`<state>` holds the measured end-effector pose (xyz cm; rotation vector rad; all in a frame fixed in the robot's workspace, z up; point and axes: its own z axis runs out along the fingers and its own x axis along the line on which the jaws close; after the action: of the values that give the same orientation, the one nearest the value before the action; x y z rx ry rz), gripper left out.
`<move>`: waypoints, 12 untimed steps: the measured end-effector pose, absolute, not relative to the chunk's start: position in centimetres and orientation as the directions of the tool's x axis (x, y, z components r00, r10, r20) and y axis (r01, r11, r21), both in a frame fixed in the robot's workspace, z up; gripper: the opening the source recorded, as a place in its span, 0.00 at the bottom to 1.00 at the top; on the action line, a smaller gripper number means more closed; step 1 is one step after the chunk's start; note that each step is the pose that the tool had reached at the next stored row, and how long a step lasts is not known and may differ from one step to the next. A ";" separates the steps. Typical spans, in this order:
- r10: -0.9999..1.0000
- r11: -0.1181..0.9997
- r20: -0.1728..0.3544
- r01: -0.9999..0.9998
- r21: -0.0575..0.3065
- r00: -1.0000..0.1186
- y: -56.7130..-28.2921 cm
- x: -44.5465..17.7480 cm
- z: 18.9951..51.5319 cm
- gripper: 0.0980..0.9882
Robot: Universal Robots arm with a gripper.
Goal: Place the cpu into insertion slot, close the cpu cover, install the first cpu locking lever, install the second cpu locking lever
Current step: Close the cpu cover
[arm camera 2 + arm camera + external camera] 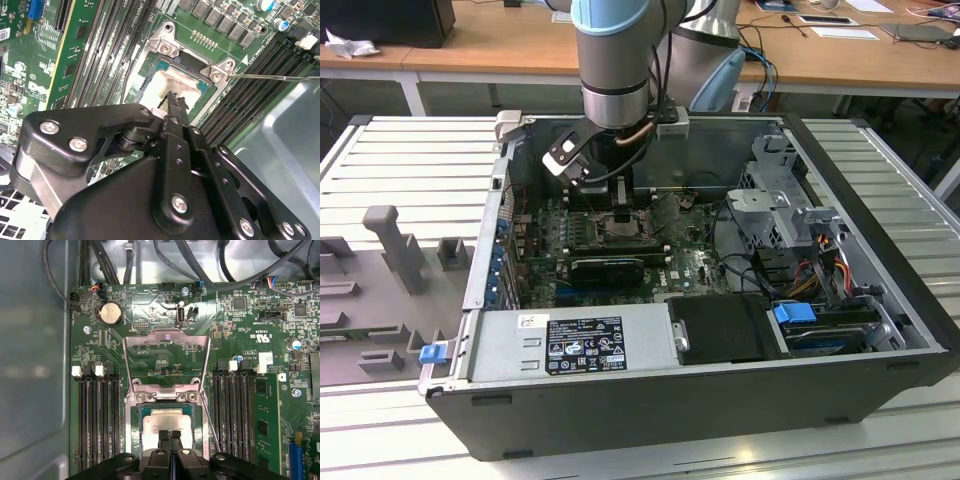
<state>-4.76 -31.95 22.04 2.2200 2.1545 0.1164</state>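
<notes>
The cpu (167,420) lies flat in the insertion slot (144,415), its pale metal top facing up; the second wrist view shows the cpu (172,82) the same way. My gripper (169,434) hangs right over the chip with its black fingers pressed together, their tips at or just above its surface. In the second wrist view the gripper (175,102) points down at the chip's near edge. The cpu cover (165,340) stands swung open beside the socket. A thin wire locking lever (210,425) sticks out beside the socket, unlatched. In the exterior view the gripper (618,205) reaches into the open computer case (880,250).
Long black memory slots (97,425) flank the socket on both sides. A black expansion card (605,268) lies in front of it, then the power supply (570,340). A drive cage (790,215) and cables (810,275) fill the exterior view's right. A coin battery (110,314) sits behind.
</notes>
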 end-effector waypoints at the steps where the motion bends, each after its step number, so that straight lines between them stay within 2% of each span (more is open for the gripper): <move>1: 0.999 -0.031 0.022 0.996 0.085 0.029 -32.0 -4.4 22.1 0.01; 6: 0.999 -0.031 0.022 0.996 0.085 0.029 -32.0 -4.0 22.2 0.01; 12: 0.999 -0.031 0.022 0.996 0.085 0.029 -32.0 -4.0 24.2 0.01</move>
<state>-4.02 -31.97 24.22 2.2202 2.1545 0.1153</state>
